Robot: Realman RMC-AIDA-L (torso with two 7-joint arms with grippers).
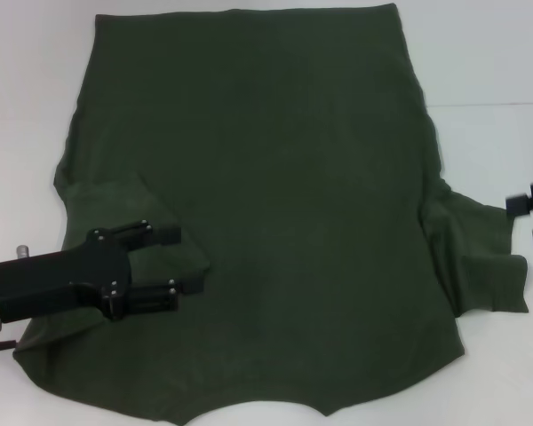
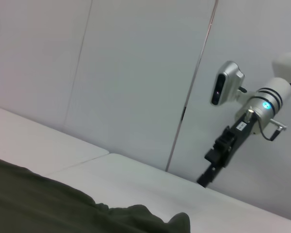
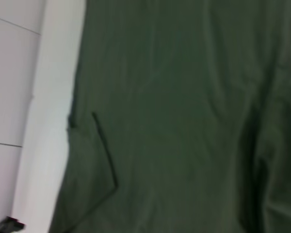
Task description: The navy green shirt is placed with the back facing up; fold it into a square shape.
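Nearest me, the left gripper (image 1: 173, 261) hangs over the left sleeve of the navy green shirt (image 1: 275, 213), which has been laid inward onto the body of the garment. Its two fingers stand apart with no cloth between them, so I read it as open and holding nothing. Back side up, the shirt spreads over most of the white desk (image 1: 27, 106), hem toward the far edge, collar at the near edge.

To do this step well, I would leave the folded sleeve lying flat, lift the left claw straight up so it drags no fabric, and only then match the fold on the other side.

That side is not yet folded: the right sleeve (image 1: 480, 266) sticks out toward the desk's right edge. My right gripper (image 1: 526, 219) sits at that edge, just beside the sleeve's tip and apart from it; its fingers are spread and empty. It should pinch the sleeve near its end and carry it inward low, keeping the crease parallel to the shirt's side.
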